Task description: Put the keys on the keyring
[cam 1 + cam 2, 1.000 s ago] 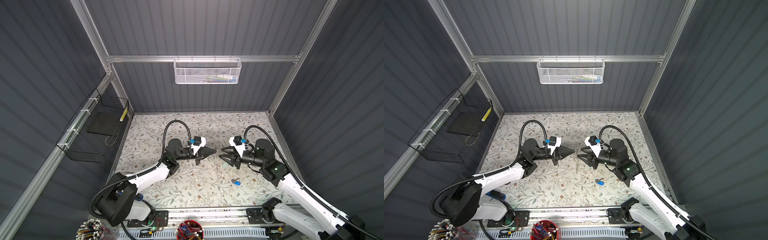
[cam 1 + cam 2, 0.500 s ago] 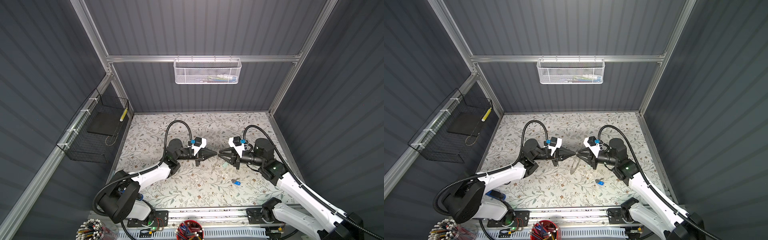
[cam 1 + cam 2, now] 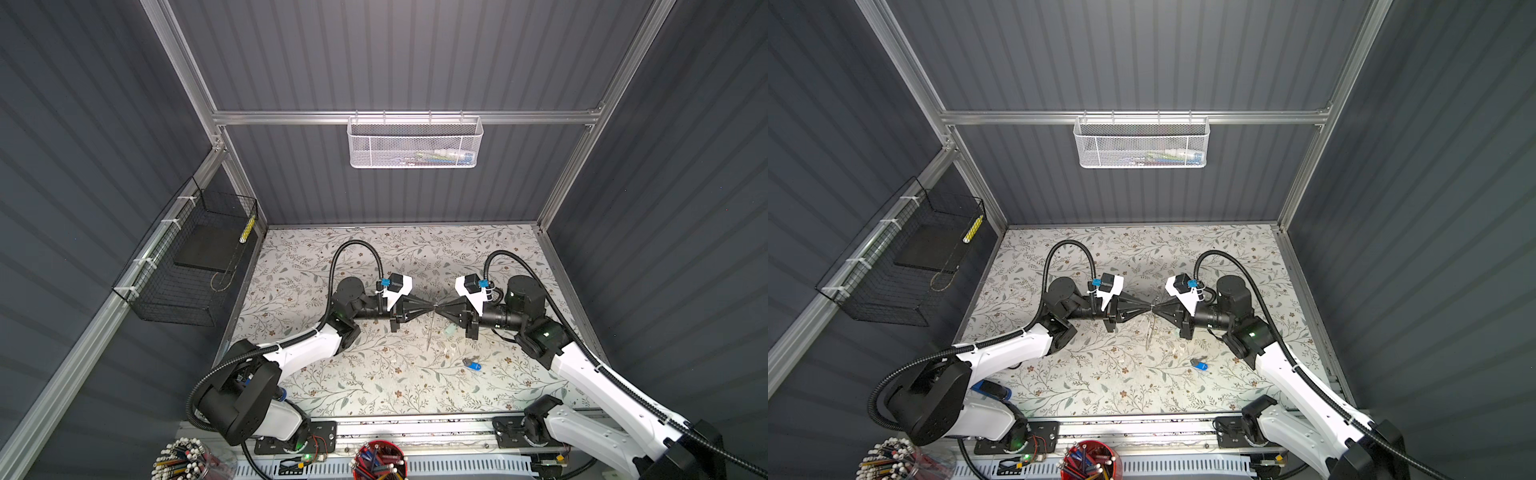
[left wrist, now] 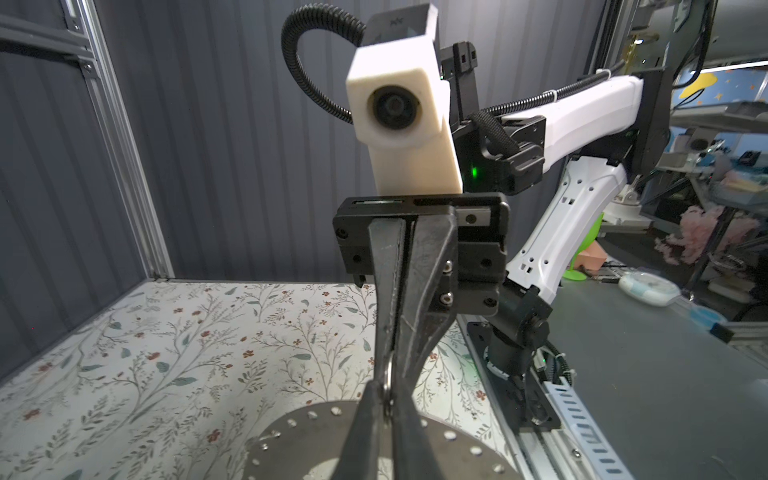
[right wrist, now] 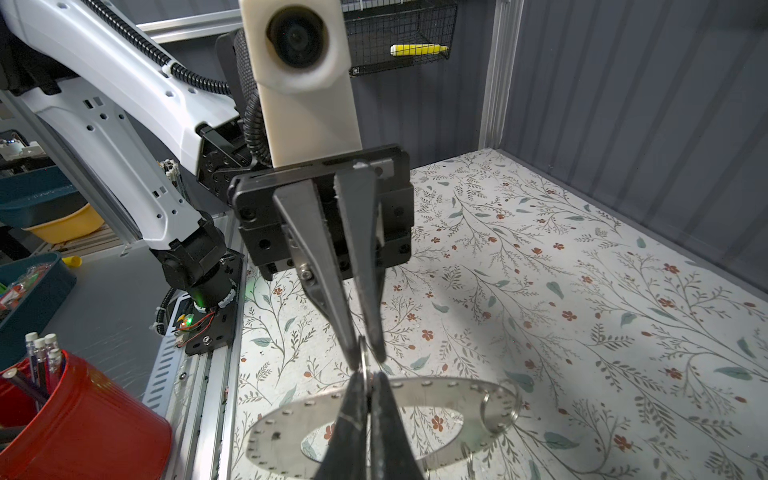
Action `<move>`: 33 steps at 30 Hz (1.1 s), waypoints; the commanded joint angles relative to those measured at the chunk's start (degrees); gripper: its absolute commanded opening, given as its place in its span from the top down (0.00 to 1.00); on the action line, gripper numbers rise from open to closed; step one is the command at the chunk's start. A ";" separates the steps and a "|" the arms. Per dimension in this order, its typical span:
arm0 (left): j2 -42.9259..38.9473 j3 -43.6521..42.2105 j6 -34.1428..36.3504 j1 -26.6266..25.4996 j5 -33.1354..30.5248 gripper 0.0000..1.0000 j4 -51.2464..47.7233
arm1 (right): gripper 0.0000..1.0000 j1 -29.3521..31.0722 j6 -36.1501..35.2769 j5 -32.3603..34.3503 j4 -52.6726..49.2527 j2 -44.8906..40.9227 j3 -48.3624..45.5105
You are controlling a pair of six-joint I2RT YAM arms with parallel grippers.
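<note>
**Desk:** Where does the job stand?

**Me:** Early, I judge. I have the keyring lifted off the table, hanging edge-down between my two arms. My right gripper is clamped tight on a thin wire loop at the keyring's upper edge. My left gripper faces it tip to tip. Its jaws are parted a little around that same loop, and I can't see them pressing on it.

**Desk:** And the keys?

**Me:** Neither is on. The blue key lies flat on the table, off to my right arm's side of the keyring and well apart from it. A pale scrap near the keyring on that same side may be the mint key, but it's too small for me to be sure.

**Desk:** So what's left?

**Me:** Everything that counts. I have to pick up each key and thread it onto the keyring.
</note>
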 commanded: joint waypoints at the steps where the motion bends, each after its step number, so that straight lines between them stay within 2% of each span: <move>1: -1.88 0.03 -0.46 1.82 -2.91 0.65 -0.36 | 0.97 -0.11 -1.06 -0.78 0.40 -0.76 -0.42; 4: -5.27 0.20 -0.66 3.81 -10.07 0.49 -8.68 | 0.98 -0.17 -2.16 0.20 -0.24 -1.52 -0.81; 7: -8.83 4.43 2.91 4.33 -19.71 0.33 -26.14 | 0.99 -0.41 -3.21 1.18 -0.21 -2.11 -1.04; 10: -9.33 7.97 4.61 4.39 -26.84 0.29 -36.03 | 0.99 -0.33 -4.95 3.19 -0.34 -2.83 -1.35; 11: -9.14 8.79 5.72 4.42 -27.11 0.28 -38.08 | 0.99 -0.32 -5.53 3.71 -0.30 -3.03 -1.50; 14: -8.66 9.54 8.38 4.42 -25.75 0.23 -40.03 | 0.99 -0.26 -8.86 5.50 -1.40 -3.68 -1.38; 16: -7.90 10.33 9.10 4.42 -26.12 0.22 -41.41 | 1.00 0.13 -13.67 6.51 -2.78 -4.59 -1.57; 19: -5.99 12.88 11.38 4.42 -26.12 0.20 -46.09 | 1.00 1.48 -21.08 11.47 -4.03 -6.60 -2.42; 24: -2.83 16.14 9.46 4.42 -30.71 0.14 -48.85 | 1.00 2.99 -31.22 17.68 -4.75 -8.70 -3.39; 26: -2.76 15.90 7.10 4.42 -32.04 0.01 -47.09 | 1.00 3.62 -34.60 20.02 -4.88 -9.04 -3.81; 28: -2.89 15.08 6.31 4.42 -35.14 0.00 -44.89 | 1.00 4.23 -37.86 22.62 -3.69 -9.32 -4.77; 31: -2.35 14.74 6.29 4.42 -36.19 0.00 -44.53 | 1.00 4.50 -41.04 26.57 0.48 -9.41 -6.70; 33: -1.10 15.81 4.59 4.42 -36.51 0.00 -45.95 | 1.00 4.56 -42.67 26.70 2.26 -9.20 -7.48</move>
